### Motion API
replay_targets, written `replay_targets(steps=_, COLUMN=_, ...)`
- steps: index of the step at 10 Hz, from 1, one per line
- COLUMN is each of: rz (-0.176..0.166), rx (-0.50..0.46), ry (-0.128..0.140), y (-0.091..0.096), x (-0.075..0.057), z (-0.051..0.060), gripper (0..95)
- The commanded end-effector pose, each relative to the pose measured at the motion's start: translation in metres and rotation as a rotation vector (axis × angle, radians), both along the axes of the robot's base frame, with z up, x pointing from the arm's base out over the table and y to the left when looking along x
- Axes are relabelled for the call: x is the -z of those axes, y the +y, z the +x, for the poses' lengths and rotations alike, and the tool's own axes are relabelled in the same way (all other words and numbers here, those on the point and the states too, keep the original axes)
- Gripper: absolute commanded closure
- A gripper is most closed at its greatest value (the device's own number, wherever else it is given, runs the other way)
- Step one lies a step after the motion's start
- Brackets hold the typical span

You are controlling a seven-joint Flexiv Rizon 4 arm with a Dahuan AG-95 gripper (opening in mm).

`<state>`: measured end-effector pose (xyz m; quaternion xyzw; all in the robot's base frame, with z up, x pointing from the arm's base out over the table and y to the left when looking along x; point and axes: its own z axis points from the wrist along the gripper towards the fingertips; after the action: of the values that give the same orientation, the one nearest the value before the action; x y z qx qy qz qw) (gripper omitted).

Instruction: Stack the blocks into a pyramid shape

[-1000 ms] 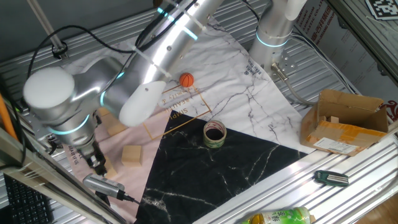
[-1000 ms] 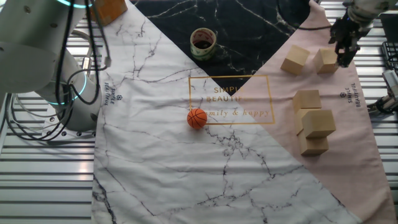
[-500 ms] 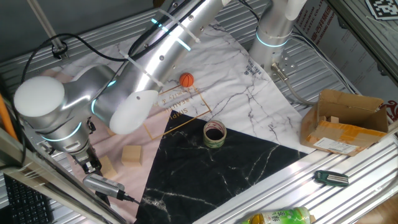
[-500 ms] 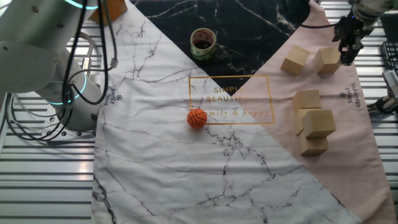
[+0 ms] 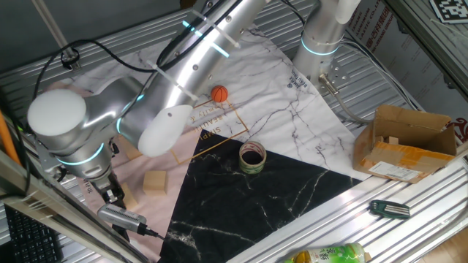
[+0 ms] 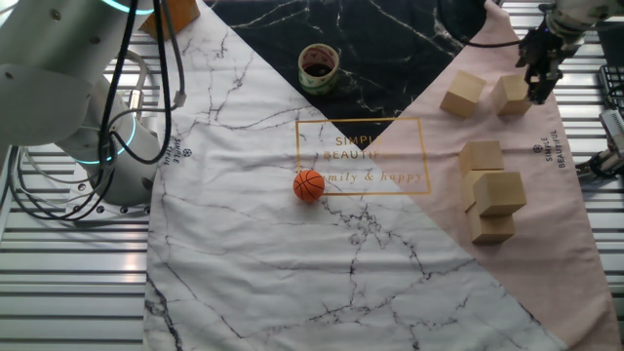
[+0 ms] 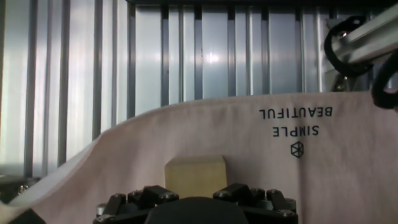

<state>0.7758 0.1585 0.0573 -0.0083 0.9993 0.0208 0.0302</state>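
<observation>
Hand view looks down on a single block [image 7: 195, 176] sitting on the pink cloth [image 7: 348, 186] directly ahead of the gripper [image 7: 196, 198], whose dark knuckles fill the bottom edge. The fingertips themselves are out of frame there, so whether they press the cube cannot be told. Beyond that block the cloth carries upside-down lettering, and past its hem lies the ribbed metal table [image 7: 186, 56].

From the other fixed view the gripper [image 6: 539, 86] stands at the right flank of one block [image 6: 509, 95], fingers pointing down, open and still above it, not touching it. A second block [image 6: 462, 94] sits just left of that one, apart from it. Nearer the camera, on the same pink cloth, the remaining blocks are clustered touching one another: one cube [image 6: 498, 192] rests on top of lower ones [image 6: 491, 227], with another [image 6: 480, 156] at the cluster's far side.

Left of the cluster, well apart, the orange ball [image 6: 309, 185] lies on the marble-printed cloth, and farther off the tape roll [image 6: 318, 64] stands on the black section.
</observation>
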Motion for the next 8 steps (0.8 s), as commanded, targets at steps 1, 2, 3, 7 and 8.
replay_targets(steps=1, rz=0.0, rx=-0.006, ry=-0.004, y=-0.0031, x=0.0018, z=-0.0066, gripper=19.0)
replay_targets(steps=2, rz=0.0, rx=-0.009, ry=-0.01, y=-0.0042, x=0.0045, z=-0.008, gripper=19.0)
replay_targets(steps=3, rz=0.003, rx=-0.01, ry=-0.015, y=-0.0052, x=0.008, z=-0.0095, gripper=19.0)
replay_targets(steps=7, rz=0.005, rx=-0.007, ry=-0.016, y=-0.0032, x=0.0095, z=-0.0094, gripper=19.0)
replay_targets(steps=8, rz=0.006, rx=-0.008, ry=-0.017, y=-0.0029, x=0.0108, z=-0.0089, gripper=19.0)
